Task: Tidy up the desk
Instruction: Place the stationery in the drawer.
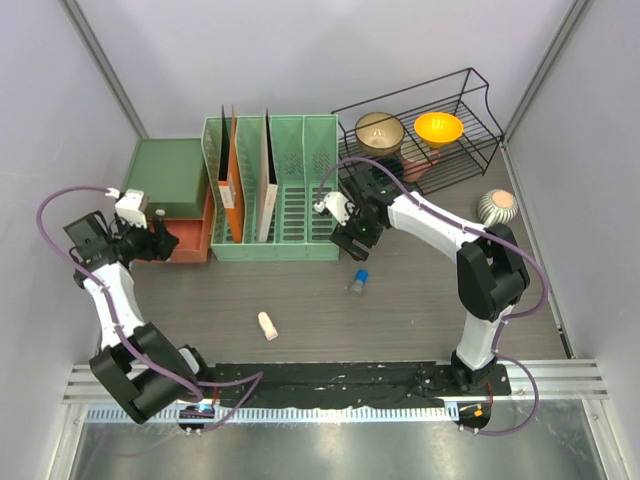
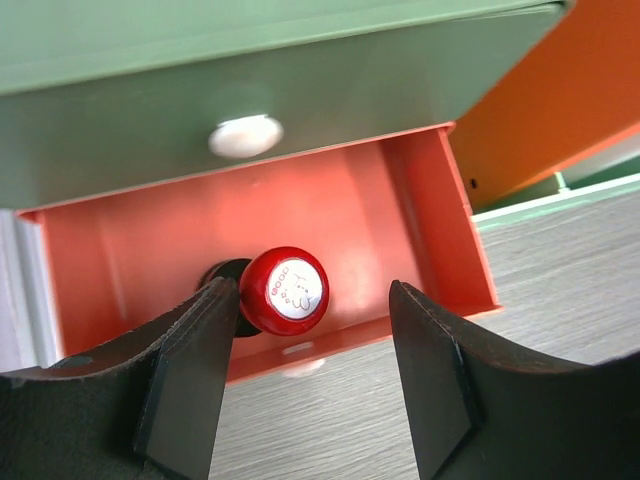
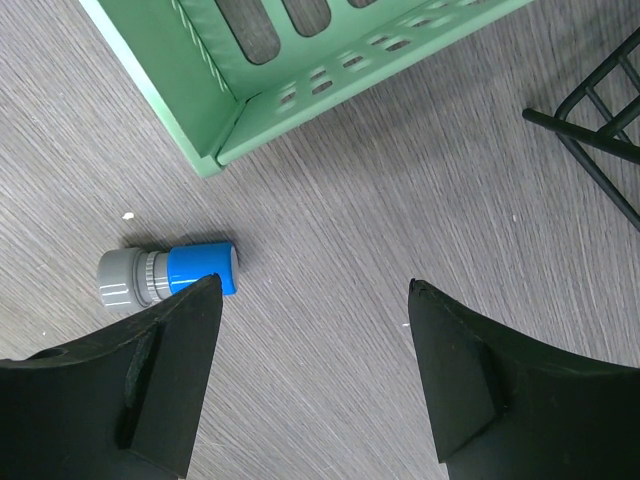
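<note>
The desk (image 1: pixel 420 300) is a dark wood-grain tabletop. At its left stands a green drawer unit (image 1: pixel 165 175) with its orange lower drawer (image 2: pixel 420 200) pulled out. A red stamp (image 2: pixel 285 290) with a white face lies in that drawer, against the inner side of my left finger. My left gripper (image 2: pixel 312 290) is partly open at the drawer's front (image 1: pixel 160 238). My right gripper (image 3: pixel 315 285) hangs open above bare desk (image 3: pixel 330 200), in front of the green file rack (image 1: pixel 270 190). A small blue and grey tube (image 3: pixel 170 272) lies by its left finger.
A small beige piece (image 1: pixel 267 325) lies on the desk at mid front. The file rack holds orange and white folders. A black wire rack (image 1: pixel 440 140) at back right holds a brown bowl and an orange bowl. A striped round object (image 1: pixel 497 206) sits at far right.
</note>
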{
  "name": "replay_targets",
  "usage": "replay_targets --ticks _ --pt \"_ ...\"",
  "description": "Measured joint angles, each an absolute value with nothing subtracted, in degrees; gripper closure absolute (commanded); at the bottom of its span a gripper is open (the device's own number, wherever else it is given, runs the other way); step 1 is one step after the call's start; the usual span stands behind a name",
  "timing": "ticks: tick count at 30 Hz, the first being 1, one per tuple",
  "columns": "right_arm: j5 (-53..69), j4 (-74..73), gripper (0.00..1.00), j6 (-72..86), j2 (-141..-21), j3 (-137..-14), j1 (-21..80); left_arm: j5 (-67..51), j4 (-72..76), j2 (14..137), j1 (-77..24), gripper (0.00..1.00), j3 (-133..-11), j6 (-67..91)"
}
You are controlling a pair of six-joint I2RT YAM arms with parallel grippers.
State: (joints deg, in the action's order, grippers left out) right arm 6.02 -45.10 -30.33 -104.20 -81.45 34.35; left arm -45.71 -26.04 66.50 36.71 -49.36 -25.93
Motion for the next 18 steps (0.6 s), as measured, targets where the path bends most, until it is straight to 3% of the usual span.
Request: replay_targets --ticks 18 --pt "5.9 -45.1 0.21 -30.3 -104.4 -81.4 34.3 -47.4 -27.5 64.5 31.7 0.31 -49.6 -22.6"
